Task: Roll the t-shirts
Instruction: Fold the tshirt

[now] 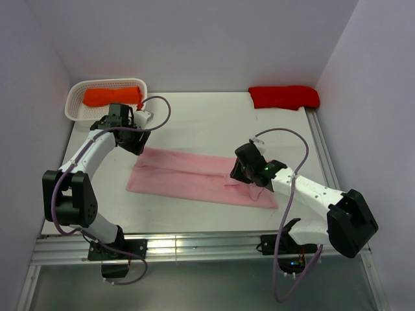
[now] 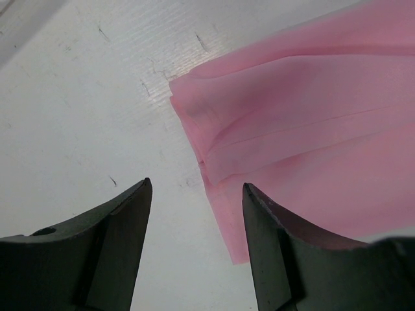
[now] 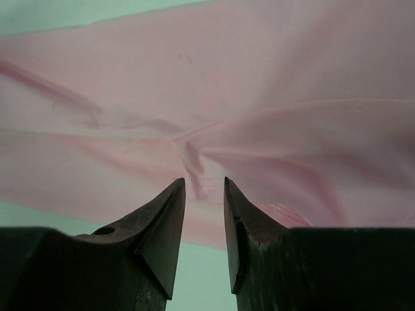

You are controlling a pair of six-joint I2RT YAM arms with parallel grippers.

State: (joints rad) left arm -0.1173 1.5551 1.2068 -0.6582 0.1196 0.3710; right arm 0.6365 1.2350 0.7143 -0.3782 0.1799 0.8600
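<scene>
Pink t-shirt point(image 1: 194, 178) lies folded on the counter point(image 1: 207, 123). Left gripper point(image 2: 197, 183) hangs open at its end. Right gripper point(image 3: 204, 180) hovers above it, grip unclear.

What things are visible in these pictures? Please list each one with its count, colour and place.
pink shirt: 1, light pink, folded long, mid-table
orange shirt: 1, orange, in basket
red shirt: 1, red, far right corner
basket: 1, white, far left corner
table: 1, white, under everything
cables: 2, purple, one along each arm
left arm: 1, white and black, near left
right arm: 1, white and black, near right
left pincer: 1, black, open, at pink shirt's left end
right pincer: 1, black, above pink shirt's right part, grip unclear
</scene>
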